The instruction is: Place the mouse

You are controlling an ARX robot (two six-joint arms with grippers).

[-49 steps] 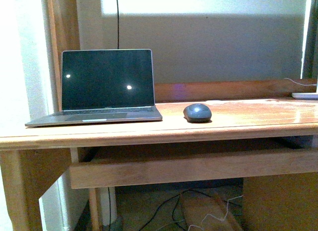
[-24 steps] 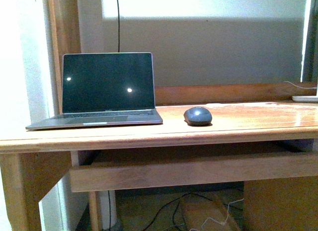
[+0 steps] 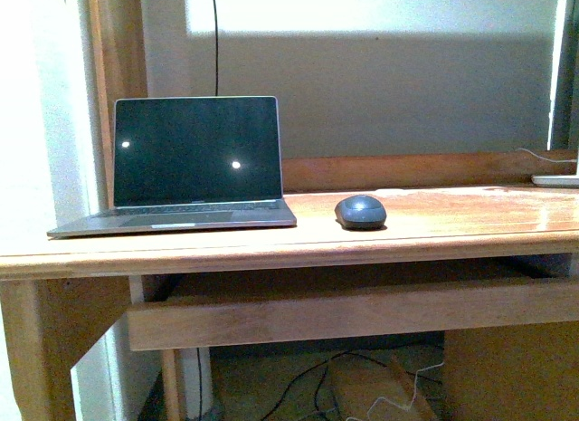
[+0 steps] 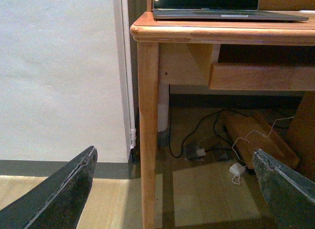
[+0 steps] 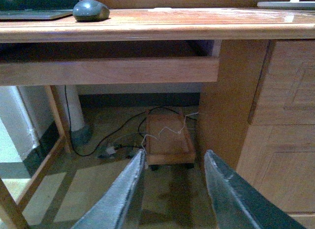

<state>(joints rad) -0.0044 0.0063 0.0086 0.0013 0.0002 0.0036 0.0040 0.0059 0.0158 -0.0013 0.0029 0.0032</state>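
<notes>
Nothing has moved since half a second ago: the mouse (image 3: 360, 211) rests on the worktop (image 3: 452, 224) beside the laptop (image 3: 194, 163). Both claws, left claw (image 4: 172, 189) and right claw (image 5: 172, 189), hang released and low; raise your right one well above the edge first.

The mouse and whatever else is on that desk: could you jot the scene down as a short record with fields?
mouse: dark grey, lying on the desk top, just right of the laptop, nothing holding it
laptop: open, screen dark, at the desk's left end
desk: wooden, cables on the floor beneath
left tool: open, empty, low in front of the desk
right tool: open, empty, low in front of the desk
</notes>
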